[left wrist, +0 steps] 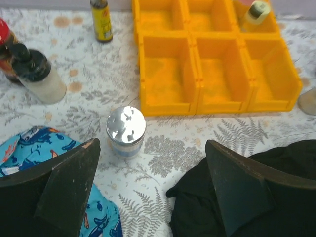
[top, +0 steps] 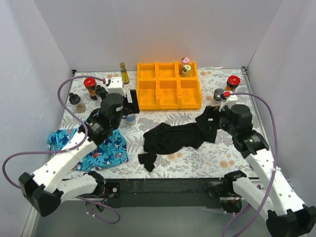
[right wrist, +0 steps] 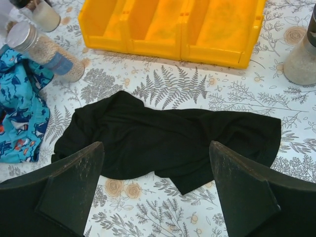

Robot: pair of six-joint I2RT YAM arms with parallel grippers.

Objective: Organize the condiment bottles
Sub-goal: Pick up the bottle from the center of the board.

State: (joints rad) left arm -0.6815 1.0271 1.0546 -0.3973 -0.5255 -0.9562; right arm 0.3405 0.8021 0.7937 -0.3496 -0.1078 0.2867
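On the fern-printed worktop [top: 197, 160], the orange six-compartment tray [top: 168, 79] sits at the back, middle. In front of it sprawls a crumpled black cloth [top: 173, 136], and over at the near left lies a blue patterned cloth [top: 106, 150].

Left hand [left wrist: 152, 148]: fingers spread wide, released, nothing between them. It hovers high, with the silver-lidded jar [left wrist: 126, 129] upright just ahead of the left finger, between the blue cloth and the tray's front left corner. Right hand [right wrist: 156, 147]: also wide open and empty, hanging over the black cloth.

Now the bottles. One cream-capped bottle [top: 186, 70] stands in the tray's back right compartment, and a pink-lidded jar [top: 185, 60] is right behind it; whether that one is inside the tray I cannot tell. The rest are out on the worktop: a slim amber bottle [top: 124, 72] just left of the tray, a red-lidded jar [top: 90, 86] with a black-capped bottle [top: 101, 91] touching beside it at far left, and another red-lidded jar [top: 232, 82] right of the tray.
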